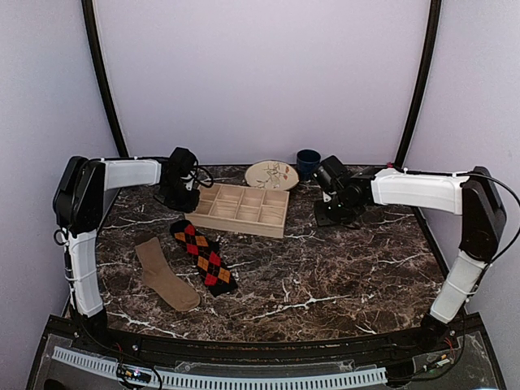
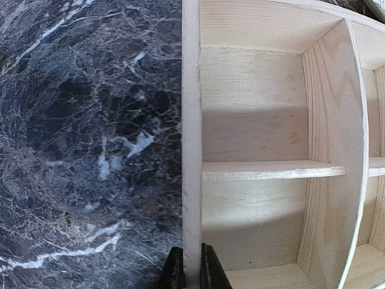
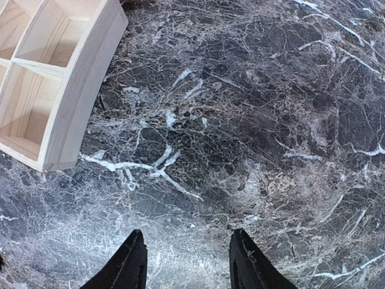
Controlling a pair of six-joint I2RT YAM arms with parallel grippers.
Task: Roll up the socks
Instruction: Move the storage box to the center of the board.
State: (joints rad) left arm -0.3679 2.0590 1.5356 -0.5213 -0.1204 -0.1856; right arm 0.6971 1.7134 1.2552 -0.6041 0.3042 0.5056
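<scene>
Position of tan sock (image 1: 166,275) and argyle sock (image 1: 204,257): side by side at lower left, long axes slanting down-right, just below left gripper (image 1: 180,197), which pinches wooden tray (image 1: 244,227) wall; right gripper (image 1: 329,213), spread, lies farther right.

Tray (image 1: 242,210) centre frame on table (image 1: 349,268). Plate (image 1: 271,175) just behind it, cup (image 1: 308,162) right of plate. Lower left, side by side in front of tray's left end: left sock (image 1: 165,275), right sock (image 1: 204,257). Left gripper (image 1: 180,199) at tray's left wall, right gripper (image 1: 329,213) right of tray.
</scene>
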